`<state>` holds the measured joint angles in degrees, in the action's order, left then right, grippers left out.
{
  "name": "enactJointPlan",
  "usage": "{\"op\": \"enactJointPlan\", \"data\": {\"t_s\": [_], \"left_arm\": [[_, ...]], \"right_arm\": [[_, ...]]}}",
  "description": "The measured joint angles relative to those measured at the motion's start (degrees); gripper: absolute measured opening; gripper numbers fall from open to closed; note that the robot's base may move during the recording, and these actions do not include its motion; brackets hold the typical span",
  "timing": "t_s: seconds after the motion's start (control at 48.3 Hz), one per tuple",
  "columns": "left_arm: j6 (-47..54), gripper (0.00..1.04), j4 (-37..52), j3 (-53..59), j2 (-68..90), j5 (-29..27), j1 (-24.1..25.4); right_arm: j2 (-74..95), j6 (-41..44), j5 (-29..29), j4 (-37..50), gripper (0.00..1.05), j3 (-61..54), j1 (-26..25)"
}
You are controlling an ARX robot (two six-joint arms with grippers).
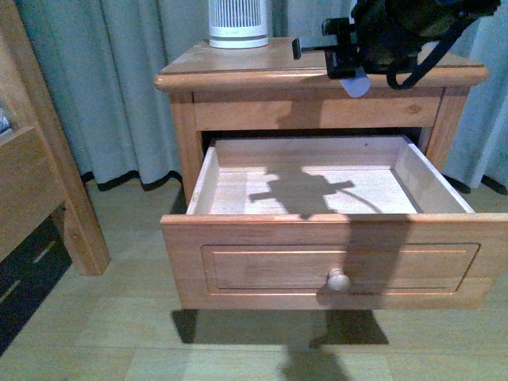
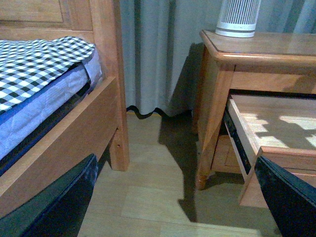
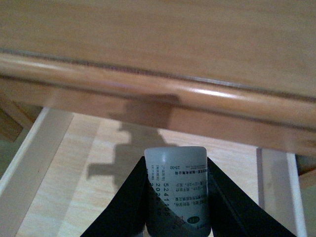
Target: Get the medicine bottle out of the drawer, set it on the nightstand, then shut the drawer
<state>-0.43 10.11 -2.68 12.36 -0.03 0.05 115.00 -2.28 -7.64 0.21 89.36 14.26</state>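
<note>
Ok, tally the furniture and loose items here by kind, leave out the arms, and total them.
Nightstand: 1
Drawer: 1, the open drawer
Medicine bottle: 1
White ribbed cylinder: 1
Bed frame: 1
Total: 5

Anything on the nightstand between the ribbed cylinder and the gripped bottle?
Nothing. Front view shows only bare nightstand top between the white ribbed cylinder and the medicine bottle held in the jaws.
</note>
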Motion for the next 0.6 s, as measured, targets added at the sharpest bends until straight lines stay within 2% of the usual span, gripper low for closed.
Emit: {"op": "enactJointPlan", "data": {"t_s": [0.373,0.6], "left_arm": [[0.0,0.98,0.0,0.0,0.0,0.0,0.0],[0.0,0.98,0.0,0.0,0.0,0.0,0.0]], "right_arm": [[8.1,2.5,-3.4,-8.2,0.29,22.5,-0.9],[18.0,3.9,-5.9,-17.6,0.29,40.4,-1.9]]}}
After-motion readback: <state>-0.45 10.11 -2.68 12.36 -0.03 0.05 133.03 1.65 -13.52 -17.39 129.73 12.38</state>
